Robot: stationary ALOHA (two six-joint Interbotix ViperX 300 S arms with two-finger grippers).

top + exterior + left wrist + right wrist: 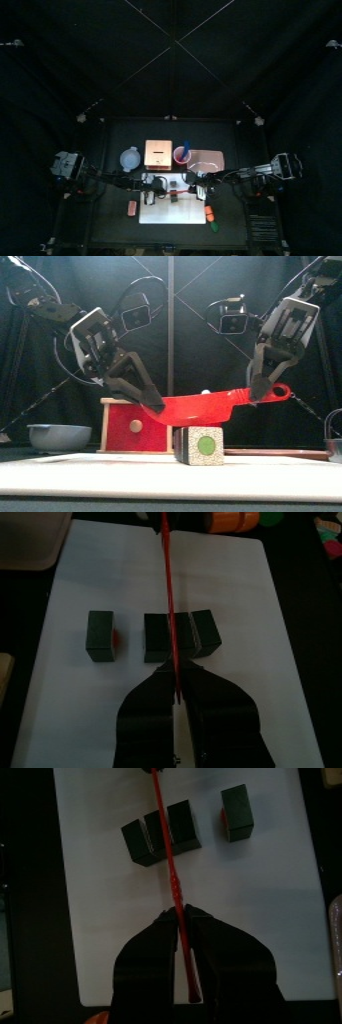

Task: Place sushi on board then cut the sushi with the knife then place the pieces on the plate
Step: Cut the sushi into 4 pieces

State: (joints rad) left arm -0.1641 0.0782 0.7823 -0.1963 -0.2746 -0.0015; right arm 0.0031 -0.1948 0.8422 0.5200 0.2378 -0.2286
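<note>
Cutting now: my left pincer (174, 677) and right pincer (179, 918) each clamp an end of the knife (201, 409) over the sushi (155, 637) on the board (254, 612); one block lies apart, next I'd press down at a seam between the other three

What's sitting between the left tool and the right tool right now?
The red knife, gripped by the left tool and the right tool, bridges them just above the sushi; the front view shows it.
</note>
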